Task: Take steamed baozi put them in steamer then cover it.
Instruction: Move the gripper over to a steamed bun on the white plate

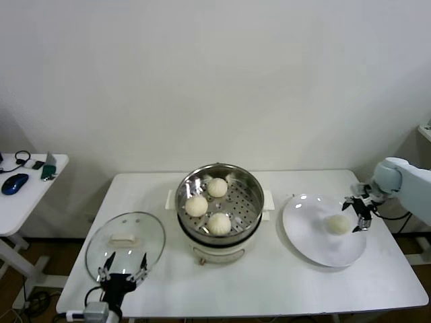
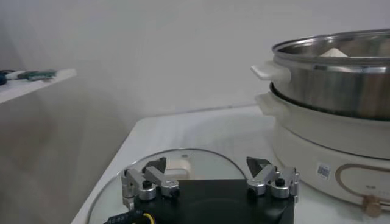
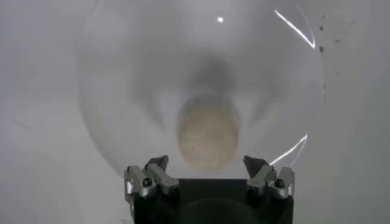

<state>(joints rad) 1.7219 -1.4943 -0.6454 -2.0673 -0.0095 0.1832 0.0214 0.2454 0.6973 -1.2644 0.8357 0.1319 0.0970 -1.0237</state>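
On the white table (image 1: 269, 282), right tool (image 1: 357, 214) gapes empty over a pale domed baozi (image 1: 338, 225)

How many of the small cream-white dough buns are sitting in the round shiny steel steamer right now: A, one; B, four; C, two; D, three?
D: three small cream-white dough buns rest on the perforated tray of the round shiny steel steamer, while the fourth bun lies on the flat white plate, with the open right gripper beside it.
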